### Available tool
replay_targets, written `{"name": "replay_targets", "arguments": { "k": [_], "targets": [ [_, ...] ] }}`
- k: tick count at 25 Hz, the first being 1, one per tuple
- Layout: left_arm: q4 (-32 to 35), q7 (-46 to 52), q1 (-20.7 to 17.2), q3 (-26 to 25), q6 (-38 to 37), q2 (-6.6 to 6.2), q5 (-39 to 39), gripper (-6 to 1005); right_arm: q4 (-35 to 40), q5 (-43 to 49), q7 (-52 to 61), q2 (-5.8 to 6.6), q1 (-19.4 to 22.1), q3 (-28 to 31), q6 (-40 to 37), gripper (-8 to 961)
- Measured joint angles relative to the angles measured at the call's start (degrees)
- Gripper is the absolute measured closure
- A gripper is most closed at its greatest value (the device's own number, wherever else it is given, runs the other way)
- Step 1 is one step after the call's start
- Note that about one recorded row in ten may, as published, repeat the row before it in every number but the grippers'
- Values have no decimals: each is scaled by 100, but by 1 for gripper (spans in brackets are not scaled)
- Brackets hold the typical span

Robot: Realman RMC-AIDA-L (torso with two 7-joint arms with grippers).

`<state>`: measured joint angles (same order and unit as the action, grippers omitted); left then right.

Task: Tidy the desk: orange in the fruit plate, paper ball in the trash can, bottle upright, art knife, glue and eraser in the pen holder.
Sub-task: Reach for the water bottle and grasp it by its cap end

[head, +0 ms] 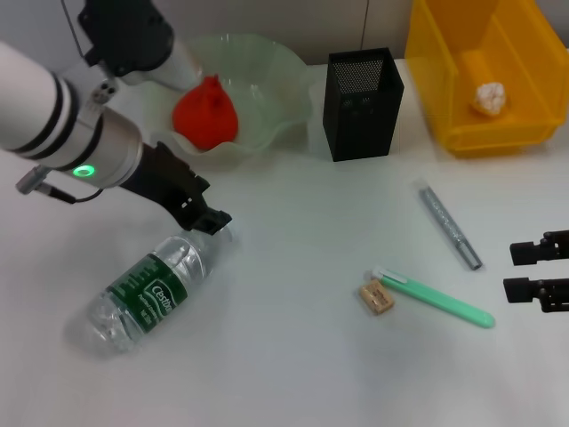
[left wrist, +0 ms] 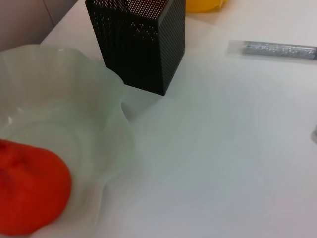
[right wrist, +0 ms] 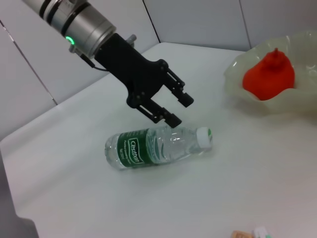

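The small clear plastic water bottle (head: 153, 291), lying flat, light, smooth and likely to roll, is best taken across its neck by the left gripper (right wrist: 171, 108), whose fingers are held apart just above it.

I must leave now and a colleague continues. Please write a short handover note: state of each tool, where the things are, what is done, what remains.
Left tool: open, hovering just above the neck end of the bottle, which lies on its side on the desk.
Right tool: idle at the right edge of the desk.
Done: orange in the fruit plate; paper ball in the trash can.
Left: stand the bottle upright; put the eraser, the green art knife and the grey glue stick, all on the desk, into the pen holder.
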<state>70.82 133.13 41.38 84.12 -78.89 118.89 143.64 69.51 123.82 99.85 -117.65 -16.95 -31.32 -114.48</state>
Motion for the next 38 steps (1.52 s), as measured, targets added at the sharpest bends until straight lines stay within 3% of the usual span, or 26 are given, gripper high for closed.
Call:
{"name": "replay_targets", "arguments": {
  "k": [6, 17, 24, 38],
  "targets": [
    [-280, 78, 331, 215, -112, 21, 200, 436, -104, 33, -65, -3, -24, 1, 21, 334],
    [-341, 367, 409, 429, 170, 28, 201, 416, -350, 45, -213, 10, -12, 6, 91, 335],
    [-938, 582, 688, 566, 518, 29, 233, 416, -400, 134, -340, 12, -13, -6, 178, 335],
    [-1507, 794, 817, 684, 881, 29, 223, 418, -664, 275, -508, 37, -117, -5, 313, 337]
  ]
}}
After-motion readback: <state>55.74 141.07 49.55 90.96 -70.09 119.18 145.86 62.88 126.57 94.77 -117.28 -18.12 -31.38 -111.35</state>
